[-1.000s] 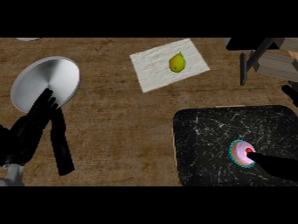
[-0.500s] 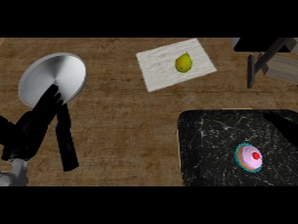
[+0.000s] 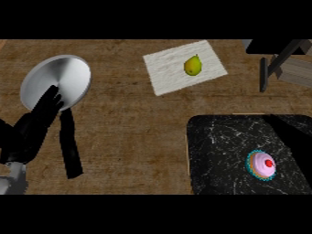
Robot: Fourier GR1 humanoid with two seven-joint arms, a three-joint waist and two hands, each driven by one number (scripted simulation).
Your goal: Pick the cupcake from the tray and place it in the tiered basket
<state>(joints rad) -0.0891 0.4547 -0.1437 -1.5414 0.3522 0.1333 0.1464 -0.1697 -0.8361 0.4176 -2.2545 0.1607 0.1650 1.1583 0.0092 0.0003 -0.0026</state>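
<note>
The cupcake, pink frosting with a red cherry in a teal wrapper, stands on the right half of the black marbled tray at the lower right. No hand touches it. The tiered basket, grey slats on dark legs, is at the top right, beyond the tray. My left hand rests open at the left. Its straight fingers point up and reach the lower rim of a silver plate. My right hand shows as a black shape across the tray's right side.
A round silver plate lies at the upper left. A white cloth with a yellow-green pear lies at the top middle. Bare wooden counter stretches between the left hand and the tray.
My right hand, which lay over the cupcake a second ago, has pulled away to the right but is still in view, over the tray's right side. The cupcake stays on the tray. The left hand has barely moved.
</note>
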